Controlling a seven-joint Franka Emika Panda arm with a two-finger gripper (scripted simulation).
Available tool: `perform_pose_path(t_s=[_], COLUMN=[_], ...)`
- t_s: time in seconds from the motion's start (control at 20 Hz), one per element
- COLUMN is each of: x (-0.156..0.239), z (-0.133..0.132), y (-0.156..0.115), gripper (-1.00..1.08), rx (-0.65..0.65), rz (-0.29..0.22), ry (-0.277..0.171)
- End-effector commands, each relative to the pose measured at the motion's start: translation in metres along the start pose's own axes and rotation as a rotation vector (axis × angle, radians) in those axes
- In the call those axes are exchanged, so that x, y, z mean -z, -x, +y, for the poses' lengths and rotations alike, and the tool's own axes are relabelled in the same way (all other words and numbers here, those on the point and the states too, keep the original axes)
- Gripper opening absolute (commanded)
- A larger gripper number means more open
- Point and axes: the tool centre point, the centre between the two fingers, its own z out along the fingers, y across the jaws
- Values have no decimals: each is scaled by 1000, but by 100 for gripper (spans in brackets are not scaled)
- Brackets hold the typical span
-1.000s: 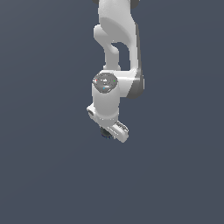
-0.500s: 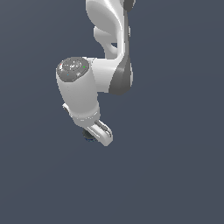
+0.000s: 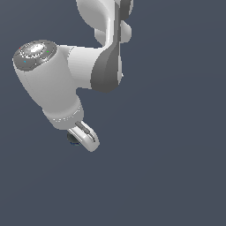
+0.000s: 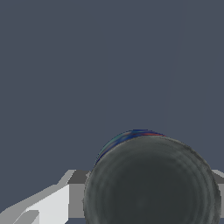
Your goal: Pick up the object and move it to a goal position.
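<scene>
In the exterior view the white arm reaches down from above, and its gripper (image 3: 80, 139) hangs below the big white wrist link. The object (image 3: 72, 137), a tiny dark roundish lump, peeks out beside the pale fingers (image 3: 88, 137) and looks held between them, off any surface. The lower right part of the wrist view is filled by the object (image 4: 151, 183), a dark grey ball with a blue and red tinted rim. It sits against a white and grey finger (image 4: 50, 205) on one side, while only a grey sliver of the other finger (image 4: 218, 176) shows.
Only a plain dark blue-grey background surrounds the arm in both views. No table edge, container, goal marker or other item shows.
The arm has swung toward the exterior view's left and nearer the camera, so its wrist link looks much larger. The dark object has travelled with the gripper.
</scene>
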Motion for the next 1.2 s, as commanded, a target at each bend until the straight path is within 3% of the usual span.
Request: perform_pose_path(t_s=[0.0, 0.55, 1.15], x=[10, 37, 47], z=[2, 9, 11], y=[-10, -44, -56], gripper=[-100, -100, -100], rx=[1, 0, 0], rz=[0, 0, 0], ry=[0, -1, -1])
